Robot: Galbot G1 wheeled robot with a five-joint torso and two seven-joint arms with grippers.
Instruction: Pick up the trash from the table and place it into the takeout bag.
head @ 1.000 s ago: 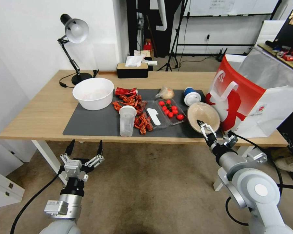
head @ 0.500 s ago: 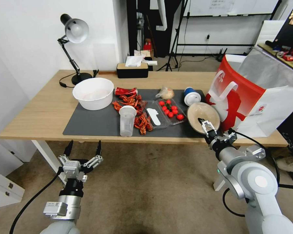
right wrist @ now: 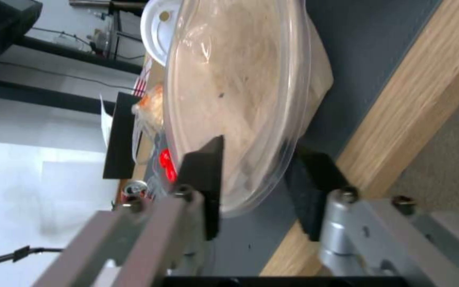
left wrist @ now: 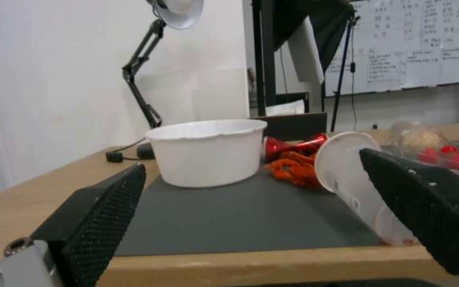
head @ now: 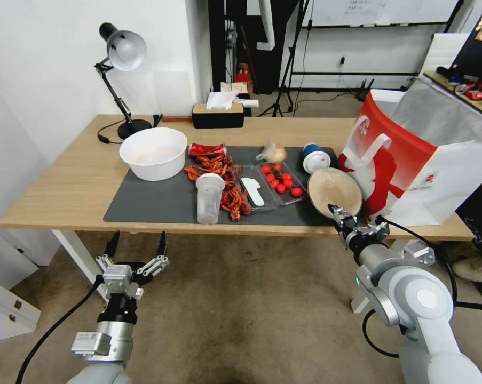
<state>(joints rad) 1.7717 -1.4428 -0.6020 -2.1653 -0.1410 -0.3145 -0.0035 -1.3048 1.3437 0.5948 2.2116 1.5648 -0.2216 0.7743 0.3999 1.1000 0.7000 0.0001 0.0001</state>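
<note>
Across the table (head: 64, 186), the right gripper (head: 341, 214) straddles the tan paper bowl's (head: 331, 188) near rim, jaws not clamped; left gripper (head: 136, 244) gapes, parked.

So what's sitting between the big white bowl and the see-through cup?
Red crayfish scraps lie between the white bowl and clear cup; so the head view shows.

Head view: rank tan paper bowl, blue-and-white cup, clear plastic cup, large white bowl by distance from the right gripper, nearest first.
From the right gripper:
1. tan paper bowl, at the gripper, its rim between the fingers.
2. blue-and-white cup, just behind the bowl.
3. clear plastic cup, mid-mat, toward the left.
4. large white bowl, far left end of the mat.
</note>
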